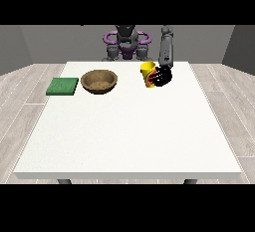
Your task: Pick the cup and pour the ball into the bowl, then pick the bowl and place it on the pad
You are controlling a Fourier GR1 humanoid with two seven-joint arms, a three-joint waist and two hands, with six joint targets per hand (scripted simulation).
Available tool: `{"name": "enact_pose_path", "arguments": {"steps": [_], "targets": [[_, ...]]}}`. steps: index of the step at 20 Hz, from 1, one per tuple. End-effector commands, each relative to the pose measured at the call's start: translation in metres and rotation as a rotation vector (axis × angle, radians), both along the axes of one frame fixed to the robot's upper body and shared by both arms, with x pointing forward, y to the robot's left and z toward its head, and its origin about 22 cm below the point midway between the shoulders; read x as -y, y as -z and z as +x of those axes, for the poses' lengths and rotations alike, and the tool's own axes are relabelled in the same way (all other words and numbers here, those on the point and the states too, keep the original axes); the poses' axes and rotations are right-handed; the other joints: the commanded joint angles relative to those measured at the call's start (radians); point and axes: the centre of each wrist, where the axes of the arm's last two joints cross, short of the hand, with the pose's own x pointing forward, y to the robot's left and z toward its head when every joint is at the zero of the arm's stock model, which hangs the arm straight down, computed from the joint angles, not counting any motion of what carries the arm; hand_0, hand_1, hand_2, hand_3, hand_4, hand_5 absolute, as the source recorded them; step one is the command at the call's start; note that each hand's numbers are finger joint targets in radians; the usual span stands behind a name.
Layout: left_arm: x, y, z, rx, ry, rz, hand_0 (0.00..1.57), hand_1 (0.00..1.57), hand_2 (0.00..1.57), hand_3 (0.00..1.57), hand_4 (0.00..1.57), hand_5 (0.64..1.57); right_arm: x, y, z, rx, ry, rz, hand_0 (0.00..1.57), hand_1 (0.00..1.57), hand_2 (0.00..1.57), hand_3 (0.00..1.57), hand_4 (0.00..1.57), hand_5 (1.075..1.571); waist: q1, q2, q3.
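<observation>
While the green pad point(63, 86) lay at left centre, the brown bowl point(100, 81) sat beside it; right of centre, the hand at the view's right point(162, 76) curled round the yellow cup point(148, 74), probably light and rigid, best held mid-wall.

No text, label, brand, number or sign can be read anywhere: not on the yellow cup point(148, 71) beside the hand point(162, 76), nor on the bowl point(99, 81) or pad point(63, 86) farther from it.
</observation>
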Motion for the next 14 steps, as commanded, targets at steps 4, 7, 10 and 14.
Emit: {"name": "enact_pose_path", "arguments": {"steps": [4,7,10,14], "targets": [[0.052,-0.032,0.034,-0.014,-0.041,0.274,1.39,1.39,1.57,1.57,1.10,1.526,0.011,0.011,0.022,-0.067,0.049,0.017,0.00,0.00,0.00,0.00,0.24,1.560,0.041,-0.052,0.0001],[0.082,-0.051,0.050,0.003,-0.076,0.372,1.40,1.40,1.57,1.57,1.06,1.548,0.011,0.021,0.028,-0.067,0.012,0.015,0.00,0.00,0.00,0.00,0.26,1.562,0.014,-0.054,0.0009],[0.076,-0.056,0.055,-0.005,-0.121,0.392,1.40,1.40,1.57,1.57,1.06,1.548,0.013,0.010,0.022,-0.005,-0.027,0.006,0.00,0.00,0.00,0.00,0.29,1.561,-0.023,-0.015,-0.0012],[0.086,-0.071,0.067,-0.028,-0.180,0.484,1.43,1.43,1.57,1.57,1.01,1.558,-0.009,0.012,0.021,-0.028,-0.025,0.019,0.00,0.00,0.00,0.00,0.33,1.564,-0.023,-0.034,-0.0014]]}}
